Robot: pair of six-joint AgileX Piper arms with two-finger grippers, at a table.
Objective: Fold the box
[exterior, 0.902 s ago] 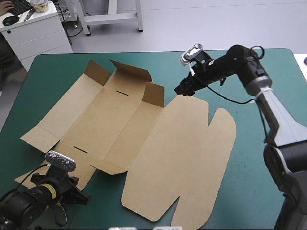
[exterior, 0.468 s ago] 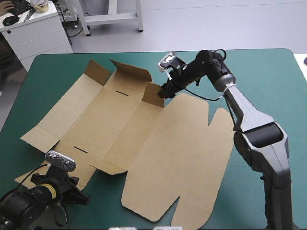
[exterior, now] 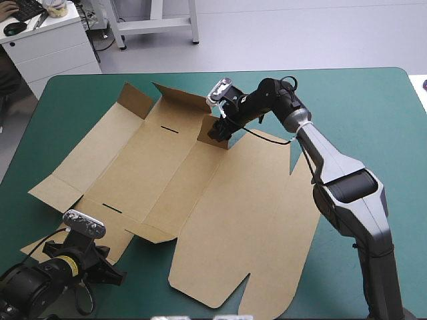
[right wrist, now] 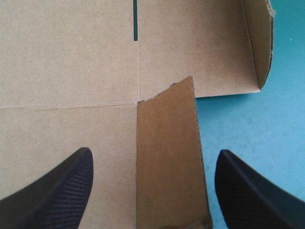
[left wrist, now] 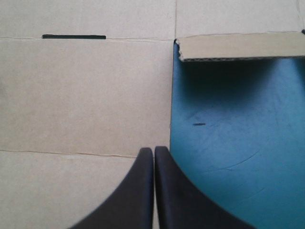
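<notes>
**A:** Box, where is it?
**B:** The brown box (exterior: 153, 167) lies opened out on the teal-green cover (exterior: 373, 107), from the table's left side to past the middle. It's mostly flat. The wide rounded panel (exterior: 267, 213) lies flat on the right part, and short flaps along the far edge stand up.

**A:** Right gripper?
**B:** The right gripper (exterior: 217, 129) is at the box's far edge, its arm reaching in from the right, at the rightmost raised flap (exterior: 203, 135). In the wrist view its fingers (right wrist: 57, 191) are spread wide with nothing clamped. That flap (right wrist: 167, 157) stands between them with a gap on each side, and neither finger touches it.

**A:** Anything else near it?
**B:** There's a narrow slot (right wrist: 135, 19) in the board ahead of the gripper. A side flap (right wrist: 259, 43) stands up farther on, next to bare cover.

**A:** Left gripper?
**B:** The left gripper (exterior: 113, 275) sits low at the table's near left corner, by the box's near edge. In the wrist view its fingers (left wrist: 138, 191) are pressed together into one point, holding nothing. The tips are over the board right at its cut edge, with the cover just beside.

**A:** Is it touching the board?
**B:** Can't tell. Ahead of it there's a second slot (left wrist: 74, 36), and a small flap (left wrist: 238, 46) juts out over the cover.
</notes>
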